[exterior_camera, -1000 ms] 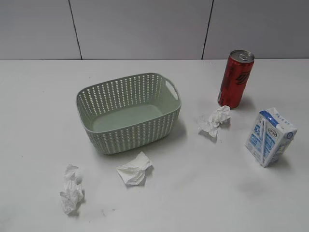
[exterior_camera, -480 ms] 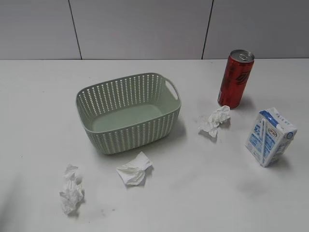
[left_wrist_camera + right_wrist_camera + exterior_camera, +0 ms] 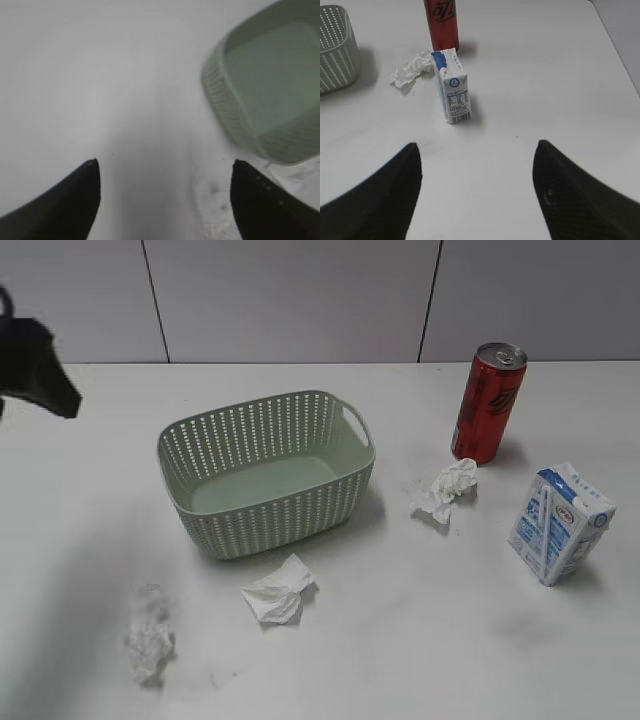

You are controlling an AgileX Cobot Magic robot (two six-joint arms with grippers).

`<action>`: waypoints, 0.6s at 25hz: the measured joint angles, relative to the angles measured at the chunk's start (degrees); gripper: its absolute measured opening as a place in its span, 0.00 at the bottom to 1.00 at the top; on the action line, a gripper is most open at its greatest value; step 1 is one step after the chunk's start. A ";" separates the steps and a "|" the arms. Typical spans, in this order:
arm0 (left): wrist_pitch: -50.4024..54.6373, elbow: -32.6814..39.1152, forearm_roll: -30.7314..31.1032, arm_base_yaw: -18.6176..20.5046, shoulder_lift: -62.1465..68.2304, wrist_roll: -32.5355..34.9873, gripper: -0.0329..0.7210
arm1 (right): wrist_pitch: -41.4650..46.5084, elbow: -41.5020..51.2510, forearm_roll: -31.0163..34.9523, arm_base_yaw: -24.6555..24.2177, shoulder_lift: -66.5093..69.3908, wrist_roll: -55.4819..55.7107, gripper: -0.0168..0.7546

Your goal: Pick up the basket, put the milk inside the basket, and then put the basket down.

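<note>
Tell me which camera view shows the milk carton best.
The right wrist view: the milk stands close and sharp ahead of the open right end effector, label readable. The exterior view shows the carton whole but smaller, at the table's right. The left wrist view misses it.

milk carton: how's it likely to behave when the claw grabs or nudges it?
The milk stands upright on a narrow base, so a high nudge probably tips it. Flat printed sides should suit a squeeze, though thin card may dent. Likely light, contents unknown.

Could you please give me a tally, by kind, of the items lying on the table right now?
Basket: 1
Milk carton: 1
Red can: 1
Crumpled tissues: 3
Total: 6
</note>
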 joint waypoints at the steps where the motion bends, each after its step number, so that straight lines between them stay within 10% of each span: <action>1: 0.82 -1.81 -1.45 -1.09 1.71 0.00 0.84 | 0.00 0.00 0.00 0.00 0.00 0.00 0.70; 15: -2.39 -5.87 -14.57 -5.44 20.64 0.03 0.83 | 0.00 0.00 0.00 0.00 0.00 0.00 0.70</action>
